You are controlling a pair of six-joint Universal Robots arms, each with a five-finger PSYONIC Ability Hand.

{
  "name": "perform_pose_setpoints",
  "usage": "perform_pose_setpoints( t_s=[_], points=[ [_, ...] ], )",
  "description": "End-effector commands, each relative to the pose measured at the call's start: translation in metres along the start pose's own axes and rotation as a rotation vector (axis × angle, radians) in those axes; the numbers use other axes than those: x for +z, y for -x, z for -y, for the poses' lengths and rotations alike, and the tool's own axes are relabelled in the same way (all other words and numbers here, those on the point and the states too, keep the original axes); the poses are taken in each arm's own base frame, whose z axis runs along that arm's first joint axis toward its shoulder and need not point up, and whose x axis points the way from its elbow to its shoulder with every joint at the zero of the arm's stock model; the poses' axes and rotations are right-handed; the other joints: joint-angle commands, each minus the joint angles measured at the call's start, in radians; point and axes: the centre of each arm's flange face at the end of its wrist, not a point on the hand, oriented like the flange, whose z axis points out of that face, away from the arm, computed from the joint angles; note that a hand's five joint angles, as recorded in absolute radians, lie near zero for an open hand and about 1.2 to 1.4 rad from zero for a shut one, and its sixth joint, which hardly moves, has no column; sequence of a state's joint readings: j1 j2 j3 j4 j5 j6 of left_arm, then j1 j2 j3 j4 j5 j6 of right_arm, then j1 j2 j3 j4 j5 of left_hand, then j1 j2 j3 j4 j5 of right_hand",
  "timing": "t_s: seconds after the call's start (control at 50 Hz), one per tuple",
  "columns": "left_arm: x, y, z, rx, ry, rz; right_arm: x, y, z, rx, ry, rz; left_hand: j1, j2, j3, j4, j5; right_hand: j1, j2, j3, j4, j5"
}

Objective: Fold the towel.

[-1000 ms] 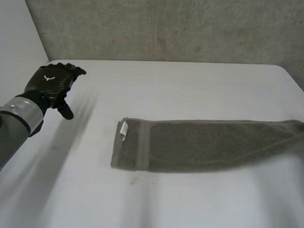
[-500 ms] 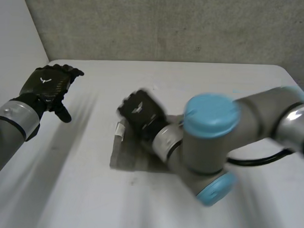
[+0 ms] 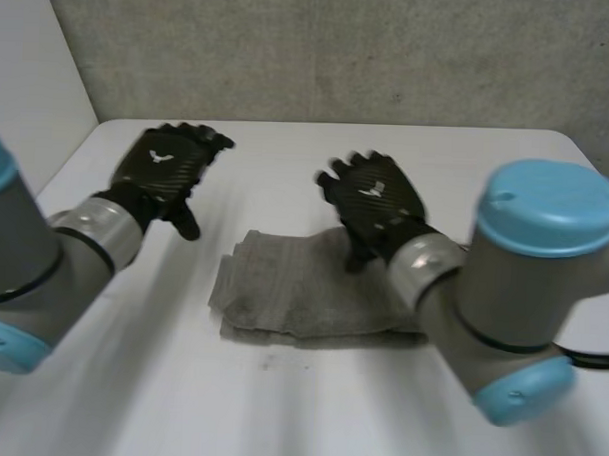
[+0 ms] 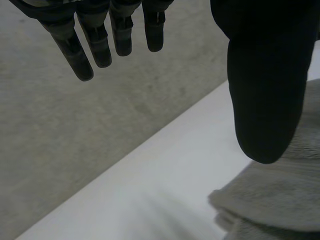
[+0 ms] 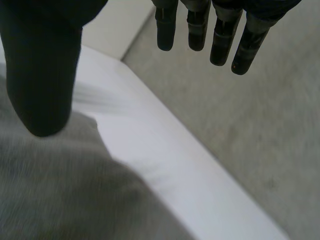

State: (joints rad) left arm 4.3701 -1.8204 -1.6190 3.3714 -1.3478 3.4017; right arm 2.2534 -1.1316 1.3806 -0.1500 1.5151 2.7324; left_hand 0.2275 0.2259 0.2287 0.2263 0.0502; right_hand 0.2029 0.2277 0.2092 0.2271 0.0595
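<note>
- The grey towel (image 3: 292,293) lies folded into a short, layered bundle near the middle of the white desk (image 3: 278,407), with its stacked edges showing along the near side.
- Its right end is hidden under the right arm's wrist and forearm.
- The right hand (image 3: 375,202) is above the towel's far right part. Its fingers (image 5: 225,35) are straight and spread, holding nothing, and its thumb points down towards the cloth (image 5: 60,195). Whether the thumb touches the cloth cannot be told.
- The left hand (image 3: 166,168) hangs over bare desk on the far left side of the towel, near its corner but apart from it.
- The left hand's fingers (image 4: 80,50) are also straight and grasp nothing. Its thumb reaches towards the towel's rumpled edge (image 4: 280,200).
- A rough grey concrete wall (image 3: 341,49) rises behind the desk's far edge.
</note>
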Motion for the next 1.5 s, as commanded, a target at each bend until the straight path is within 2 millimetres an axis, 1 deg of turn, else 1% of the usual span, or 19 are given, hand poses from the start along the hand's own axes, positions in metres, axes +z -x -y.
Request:
perform_pose_setpoints(
  t_s=[0.02, 0.18, 0.32, 0.38, 0.56, 0.6, 0.66, 0.7, 0.82, 0.86, 0.96, 1.0, 1.02, 1.04, 1.08, 1.2, 1.26, 1.36, 1.5],
  points=[
    [0.018, -0.044, -0.03, 0.007, 0.08, -0.065, -0.034, -0.043, -0.072, 0.165, 0.264, -0.009, 0.024, 0.026, 0.023, 0.025, 0.027, -0.028, -0.053, -0.035, -0.053, -0.06],
    [0.023, -0.058, -0.078, 0.014, 0.228, -0.029, -0.053, -0.057, -0.118, 0.239, 0.361, -0.018, 0.024, 0.026, 0.023, 0.025, 0.027, 0.217, 0.192, 0.21, 0.193, 0.186],
    [0.005, -0.07, -0.093, 0.013, 0.294, -0.061, -0.046, -0.064, -0.138, 0.218, 0.33, -0.057, 0.021, 0.023, 0.02, 0.022, 0.024, 0.884, 0.86, 0.878, 0.86, 0.853],
    [-0.006, -0.079, -0.093, 0.018, 0.307, -0.085, -0.04, -0.071, -0.133, 0.18, 0.305, -0.08, 0.018, 0.02, 0.017, 0.019, 0.021, 1.193, 1.168, 1.186, 1.168, 1.161],
    [-0.024, -0.076, -0.05, 0.011, 0.201, -0.073, -0.011, -0.097, -0.08, 0.081, 0.12, -0.141, 0.015, 0.017, 0.014, 0.017, 0.018, 1.193, 1.169, 1.187, 1.169, 1.162],
    [-0.031, -0.068, -0.03, 0.011, 0.149, -0.044, -0.001, -0.07, -0.041, 0.04, 0.015, -0.079, 0.012, 0.014, 0.011, 0.014, 0.015, 1.193, 1.169, 1.187, 1.169, 1.162],
    [-0.035, -0.062, -0.022, 0.012, 0.129, -0.016, 0.003, -0.051, -0.022, 0.025, -0.032, -0.032, 0.012, 0.014, 0.011, 0.014, 0.015, 1.193, 1.169, 1.187, 1.169, 1.162],
    [-0.04, -0.044, -0.009, 0.013, 0.102, 0.071, 0.008, -0.012, -0.006, 0.008, -0.061, 0.073, 0.004, 0.005, 0.003, 0.005, 0.006, 1.193, 1.169, 1.187, 1.169, 1.162],
    [-0.048, -0.017, 0.004, 0.008, 0.071, 0.19, 0.004, 0.053, -0.011, -0.062, -0.014, 0.265, -0.002, -0.001, -0.003, -0.001, 0.001, 1.193, 1.169, 1.187, 1.169, 1.162],
    [-0.049, 0.0, 0.008, 0.005, 0.059, 0.24, -0.006, 0.094, -0.026, -0.126, 0.024, 0.378, -0.002, -0.001, -0.003, -0.001, 0.001, 1.193, 1.169, 1.187, 1.169, 1.162],
    [-0.048, 0.009, 0.009, 0.005, 0.051, 0.252, -0.012, 0.113, -0.043, -0.183, 0.062, 0.43, 0.001, 0.002, 0.0, 0.002, 0.003, 1.193, 1.169, 1.187, 1.169, 1.162],
    [-0.047, 0.007, 0.011, 0.005, 0.042, 0.236, -0.012, 0.11, -0.04, -0.184, 0.061, 0.414, 0.007, 0.008, 0.005, 0.008, 0.009, 1.165, 1.14, 1.159, 1.141, 1.134],
    [-0.045, 0.005, 0.011, 0.002, 0.035, 0.217, -0.012, 0.106, -0.033, -0.173, 0.049, 0.401, 0.009, 0.011, 0.008, 0.011, 0.012, 0.752, 0.728, 0.746, 0.728, 0.721],
    [-0.045, 0.005, 0.011, 0.002, 0.035, 0.217, -0.012, 0.106, -0.033, -0.173, 0.049, 0.401, 0.01, 0.011, 0.008, 0.011, 0.012, 0.748, 0.723, 0.742, 0.724, 0.717],
    [-0.04, 0.002, 0.016, -0.022, 0.006, 0.181, -0.017, 0.085, -0.004, -0.125, -0.007, 0.344, 0.012, 0.014, 0.011, 0.014, 0.015, -0.018, -0.043, -0.024, -0.042, -0.049],
    [-0.022, -0.008, 0.01, -0.117, 0.007, 0.128, -0.02, 0.013, 0.011, 0.146, -0.007, 0.178, 0.021, 0.023, 0.02, 0.022, 0.024, -0.028, -0.053, -0.035, -0.053, -0.06],
    [-0.009, -0.022, 0.01, -0.161, 0.0, 0.085, -0.021, -0.002, 0.011, 0.214, -0.003, 0.141, 0.027, 0.029, 0.026, 0.028, 0.03, -0.028, -0.053, -0.035, -0.053, -0.06],
    [0.016, -0.058, -0.009, -0.18, 0.04, -0.01, -0.019, -0.049, -0.007, 0.391, 0.043, 0.035, 0.03, 0.032, 0.029, 0.031, 0.033, -0.028, -0.053, -0.035, -0.053, -0.06],
    [0.026, -0.08, -0.038, -0.204, 0.111, -0.06, -0.004, -0.043, -0.038, 0.448, 0.132, 0.109, 0.03, 0.032, 0.029, 0.031, 0.033, -0.028, -0.053, -0.035, -0.053, -0.06]
  ],
)
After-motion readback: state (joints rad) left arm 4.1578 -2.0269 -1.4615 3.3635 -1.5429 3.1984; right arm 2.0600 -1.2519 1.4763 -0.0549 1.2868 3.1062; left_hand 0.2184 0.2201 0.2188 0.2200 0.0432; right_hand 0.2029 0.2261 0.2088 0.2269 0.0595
